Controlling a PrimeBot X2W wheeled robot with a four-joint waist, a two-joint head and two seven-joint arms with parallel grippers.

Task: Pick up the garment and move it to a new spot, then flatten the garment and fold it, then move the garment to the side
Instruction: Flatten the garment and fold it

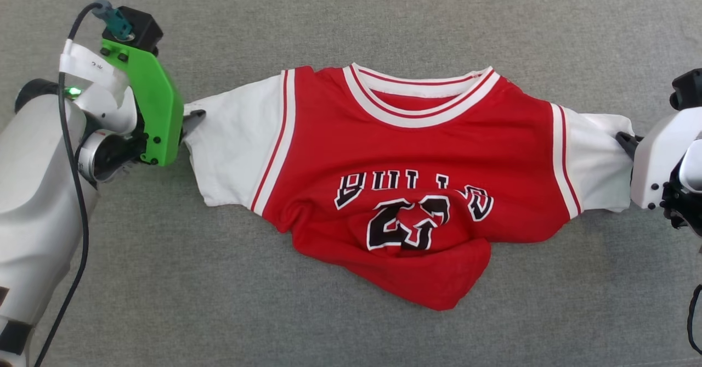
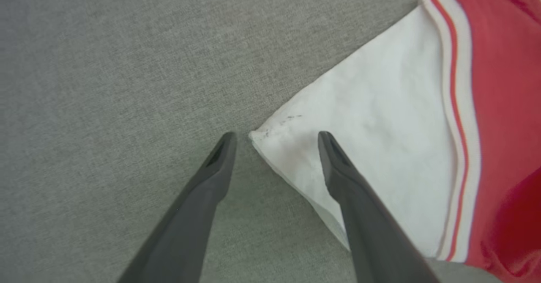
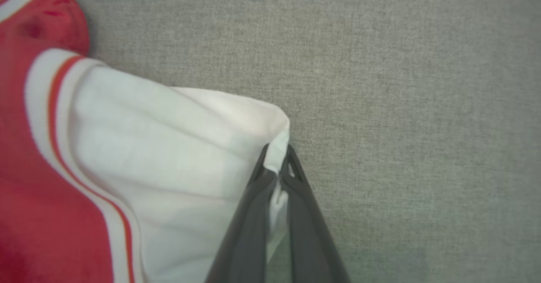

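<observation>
Your right gripper (image 3: 277,149) pinches the garment (image 1: 406,153) by one white sleeve; left gripper (image 2: 275,134) wide open astride the other sleeve, empty.

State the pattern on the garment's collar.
The collar of the garment is white with thin red stripes, over a red body. It shows best in the head view.

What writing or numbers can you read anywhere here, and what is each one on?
"23": on the red chest of the shirt, black with a white outline, upright in the head view and crumpled.
Word above that number, same style: upright, creased and partly folded under, not readable whole.
White tag on the left arm: marks too small to read.
</observation>
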